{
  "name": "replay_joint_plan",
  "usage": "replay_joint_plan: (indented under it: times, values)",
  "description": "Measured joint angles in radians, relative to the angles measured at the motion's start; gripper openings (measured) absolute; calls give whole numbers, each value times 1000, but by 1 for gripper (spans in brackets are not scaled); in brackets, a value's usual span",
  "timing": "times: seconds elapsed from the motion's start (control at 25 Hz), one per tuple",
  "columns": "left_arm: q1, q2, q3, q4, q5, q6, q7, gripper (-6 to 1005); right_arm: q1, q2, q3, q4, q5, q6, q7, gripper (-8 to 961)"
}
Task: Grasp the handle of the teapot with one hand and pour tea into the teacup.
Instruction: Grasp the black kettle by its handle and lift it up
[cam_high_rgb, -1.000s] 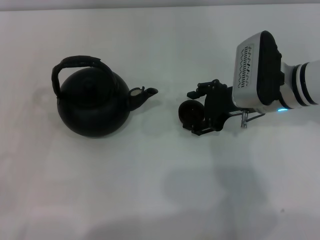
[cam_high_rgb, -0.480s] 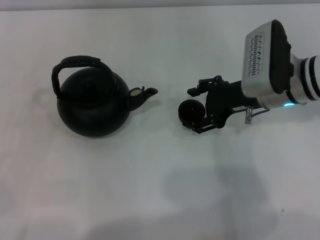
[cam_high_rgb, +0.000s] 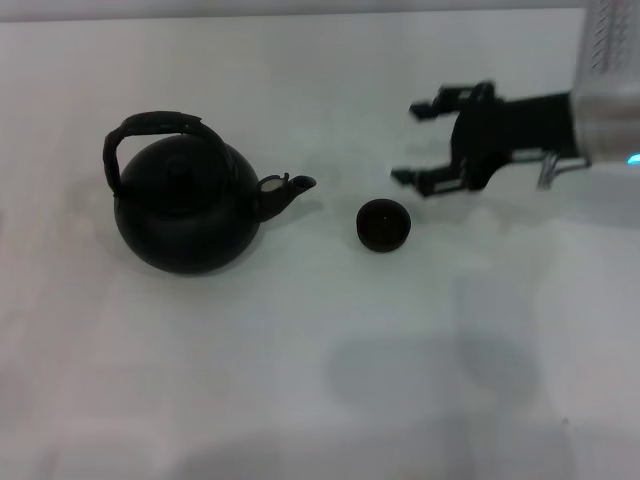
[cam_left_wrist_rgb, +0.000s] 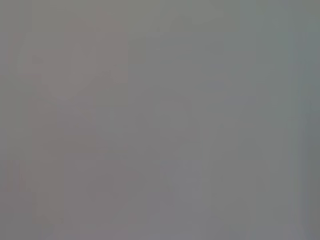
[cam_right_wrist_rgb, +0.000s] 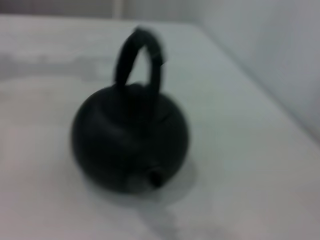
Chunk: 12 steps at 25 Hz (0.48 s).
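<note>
The matte-black teapot (cam_high_rgb: 185, 210) stands on the white table at the left, its spout (cam_high_rgb: 290, 188) pointing right and its arched handle (cam_high_rgb: 150, 130) up over the top. The small black teacup (cam_high_rgb: 383, 224) stands alone a short way right of the spout. My right gripper (cam_high_rgb: 418, 140) is open and empty, raised above and to the right of the teacup. The right wrist view shows the teapot (cam_right_wrist_rgb: 130, 142) with its handle (cam_right_wrist_rgb: 140, 57) upright and the spout toward the camera. My left gripper is out of view; the left wrist view shows only plain grey.
The white table (cam_high_rgb: 300, 380) spreads around both objects, with its far edge (cam_high_rgb: 300, 15) along the top of the head view. A wall (cam_right_wrist_rgb: 260, 50) rises beyond the table in the right wrist view.
My right gripper has let go of the teacup and pulled up and to the right. The teacup stays on the table near the spout. The teapot has not moved.
</note>
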Motion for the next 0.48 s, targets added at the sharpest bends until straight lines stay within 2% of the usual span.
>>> replay_joint_plan:
  times: [0.12, 0.16, 0.48]
  values:
    - [4, -2, 21, -2, 13, 6, 0, 602, -29, -1, 103, 4, 77, 27, -65, 860]
    - [5, -2, 32, -2, 17, 6, 0, 601, -29, -1, 103, 4, 77, 27, -65, 860]
    - [2, -5, 111, -48, 26, 50, 0, 596, -108, -4, 321, -50, 304, 42, -255, 857]
